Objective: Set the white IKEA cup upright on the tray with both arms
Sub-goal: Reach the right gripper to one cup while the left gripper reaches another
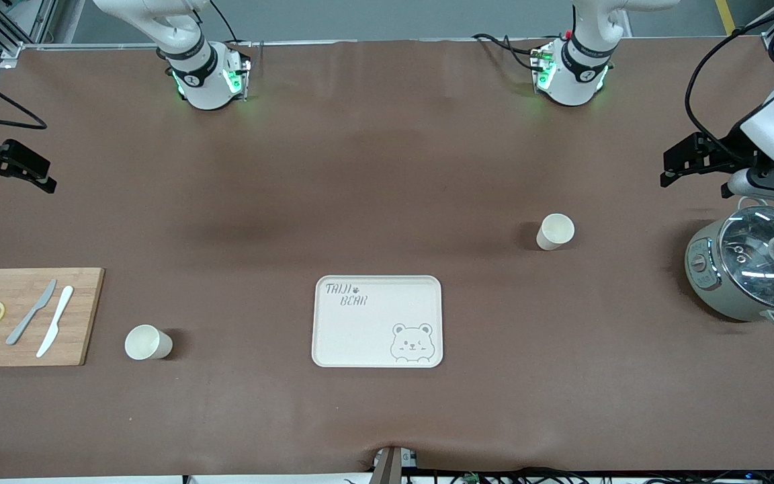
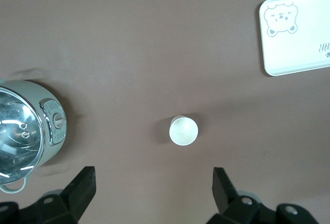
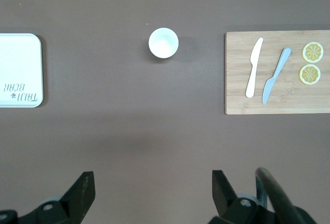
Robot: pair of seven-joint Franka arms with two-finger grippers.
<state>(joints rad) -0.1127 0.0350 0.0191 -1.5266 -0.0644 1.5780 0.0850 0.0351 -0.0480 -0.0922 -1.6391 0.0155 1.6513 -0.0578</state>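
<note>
Here, both tools are held open above the surface: left tool [image 2: 152, 190] over a cup [image 2: 183, 130], right tool [image 3: 152, 190] well apart from another cup [image 3: 163, 43].

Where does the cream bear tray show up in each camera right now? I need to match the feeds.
Front view: the tray lies centre, low on the table.
Left wrist view: its bear-face corner shows at the upper edge.
Right wrist view: its lettered end shows at the edge.
Shared landmark: the tray's grey lettering.
</note>
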